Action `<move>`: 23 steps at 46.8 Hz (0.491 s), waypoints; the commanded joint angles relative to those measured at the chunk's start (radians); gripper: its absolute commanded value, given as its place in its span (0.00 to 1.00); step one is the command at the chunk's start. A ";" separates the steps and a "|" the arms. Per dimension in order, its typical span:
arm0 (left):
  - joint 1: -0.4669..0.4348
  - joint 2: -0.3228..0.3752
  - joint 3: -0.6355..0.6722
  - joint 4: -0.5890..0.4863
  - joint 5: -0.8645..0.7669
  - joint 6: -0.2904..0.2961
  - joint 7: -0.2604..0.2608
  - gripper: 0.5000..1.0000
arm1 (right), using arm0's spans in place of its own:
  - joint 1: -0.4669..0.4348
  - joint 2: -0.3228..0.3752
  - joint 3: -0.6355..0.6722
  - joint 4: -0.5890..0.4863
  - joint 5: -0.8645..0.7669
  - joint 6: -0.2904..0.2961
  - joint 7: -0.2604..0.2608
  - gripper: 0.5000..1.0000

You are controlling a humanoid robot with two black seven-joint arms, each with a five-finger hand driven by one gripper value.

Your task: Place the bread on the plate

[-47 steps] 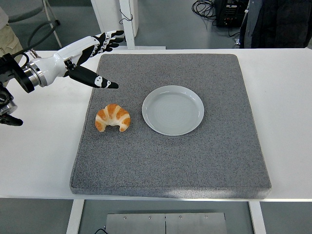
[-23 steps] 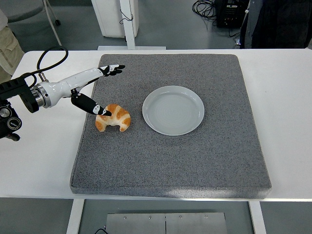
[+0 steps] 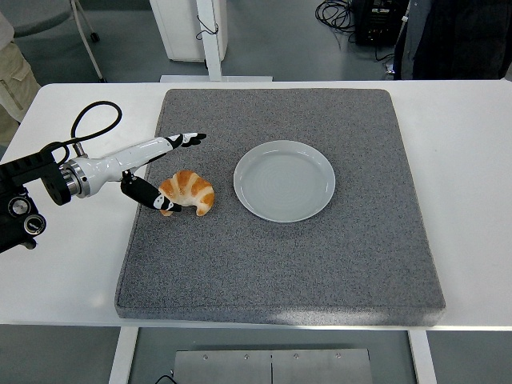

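Golden crescent croissant (image 3: 186, 193) lying on grey mat, left of round white plate (image 3: 284, 181); my left robot hand (image 3: 164, 172) is bracketing it, fingers spread, not yet closing. Next: grip, lift rightward.

croissant's (image 3: 187, 192) left end behind the left robot hand's (image 3: 152, 172) thumb

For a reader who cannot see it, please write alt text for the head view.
The robot's left hand brackets a golden, curved croissant on a grey, rough mat, thumb at its near end, fingers extended behind it, not closed. An empty round white plate sits just right of the croissant.
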State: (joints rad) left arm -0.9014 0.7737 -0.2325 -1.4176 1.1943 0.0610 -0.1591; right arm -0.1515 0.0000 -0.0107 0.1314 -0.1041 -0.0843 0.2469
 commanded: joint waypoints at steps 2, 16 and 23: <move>0.010 -0.014 0.001 0.015 0.017 0.008 0.000 0.99 | 0.000 0.000 0.000 0.001 0.000 0.000 0.000 1.00; 0.033 -0.070 -0.001 0.091 0.050 0.023 -0.011 0.99 | 0.000 0.000 0.000 0.001 0.000 0.000 0.000 1.00; 0.048 -0.094 -0.001 0.120 0.050 0.042 -0.022 0.99 | 0.000 0.000 0.000 0.001 0.000 0.000 0.000 1.00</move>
State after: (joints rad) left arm -0.8567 0.6908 -0.2333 -1.3064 1.2444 0.0962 -0.1735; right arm -0.1513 0.0000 -0.0107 0.1312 -0.1043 -0.0843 0.2469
